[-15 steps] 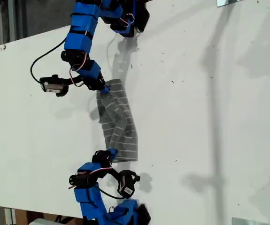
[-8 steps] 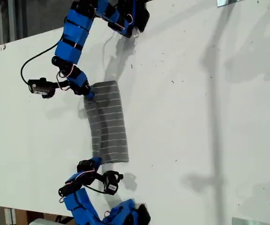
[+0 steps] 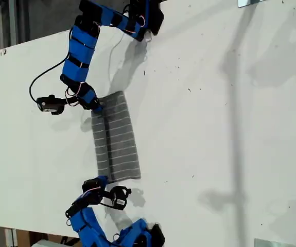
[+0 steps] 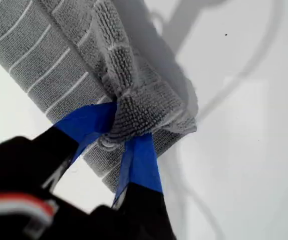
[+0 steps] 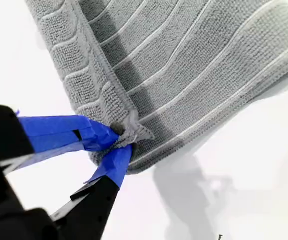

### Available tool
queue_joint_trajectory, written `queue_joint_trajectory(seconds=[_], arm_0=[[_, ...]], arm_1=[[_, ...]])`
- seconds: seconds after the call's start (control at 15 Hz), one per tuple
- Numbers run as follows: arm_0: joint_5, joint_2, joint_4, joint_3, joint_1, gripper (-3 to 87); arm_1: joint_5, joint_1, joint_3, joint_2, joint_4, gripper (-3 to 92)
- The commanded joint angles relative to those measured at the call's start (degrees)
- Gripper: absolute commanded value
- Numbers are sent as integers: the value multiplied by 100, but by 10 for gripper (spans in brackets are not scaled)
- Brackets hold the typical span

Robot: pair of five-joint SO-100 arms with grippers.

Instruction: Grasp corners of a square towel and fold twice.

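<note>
White counter (image 3: 214, 128) fills the exterior view, and the towel (image 3: 118, 139) lies flat on it left of centre, a long folded grey strip running top to bottom. My first hand (image 3: 99, 106) is at its top-left corner (image 4: 133, 112), clamped tight on the bunched fabric. My second hand (image 3: 104, 180) is at the bottom end, tips pinched on the bottom corner (image 5: 131, 131) beside the layered edge.
</note>
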Motion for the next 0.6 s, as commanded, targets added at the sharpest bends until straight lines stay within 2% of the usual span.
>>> queue_joint_trajectory(seconds=[0.0, 0.27, 0.53], arm_0=[[-211, 378, 255, -149, 659, -1], [-756, 431, 281, 88, 1679, -1], [-1099, 352, 105, 396, 2030, -1]], arm_1=[[176, -88, -70, 721, 457, -1], [483, -378, 563, 932, 1072, -1], [571, -659, 633, 501, 1283, -1]])
